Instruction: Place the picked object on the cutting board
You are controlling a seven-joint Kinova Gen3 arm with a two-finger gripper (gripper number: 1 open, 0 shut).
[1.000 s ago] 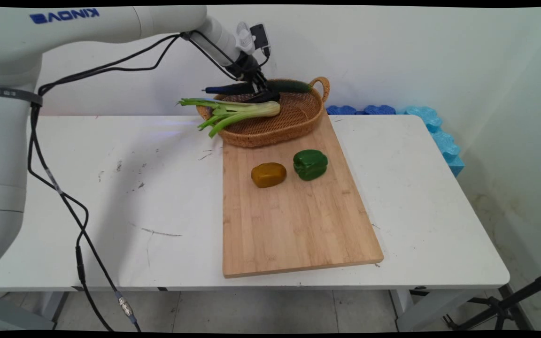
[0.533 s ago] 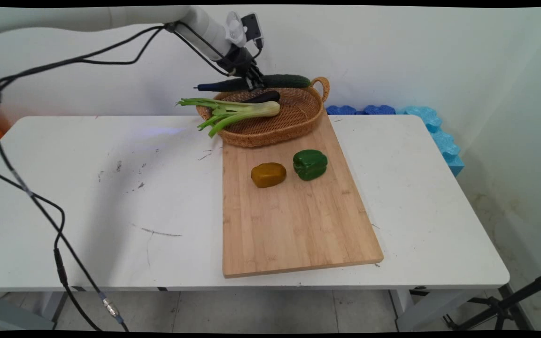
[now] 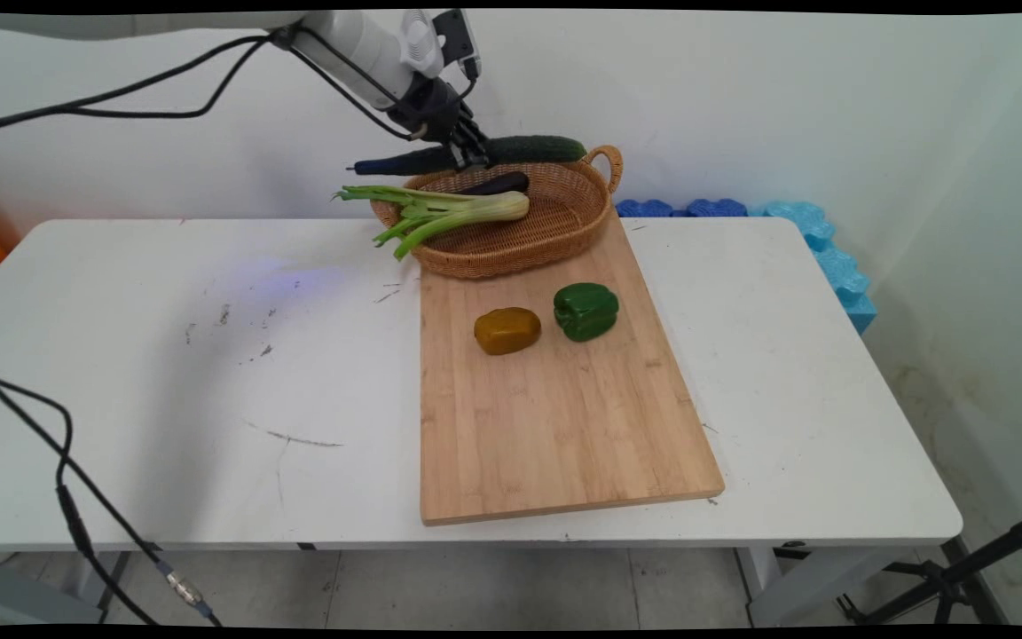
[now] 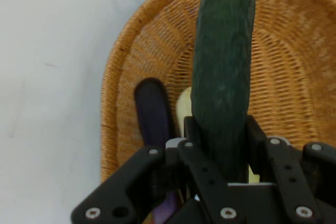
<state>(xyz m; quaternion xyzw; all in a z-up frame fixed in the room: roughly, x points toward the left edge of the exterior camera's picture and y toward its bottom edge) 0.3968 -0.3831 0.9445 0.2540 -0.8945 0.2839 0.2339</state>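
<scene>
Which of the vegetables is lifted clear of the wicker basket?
The long dark green cucumber, clamped in the black tool above the basket; the purple eggplant and pale leafy stalk lie inside.

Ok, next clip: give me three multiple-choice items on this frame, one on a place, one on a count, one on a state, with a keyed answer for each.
1. Where is the green pepper?
A. in the basket
B. on the cutting board
C. on the bare table

2. How many vegetables lie on the cutting board?
A. two
B. three
C. four

3. The gripper is:
A. open above the table
B. shut on nothing
C. shut on the cucumber

Key: 1 B, it sits beside the yellow pepper on the wood. 2 A, only those two. 3 C, the cucumber is clamped above the basket.
</scene>
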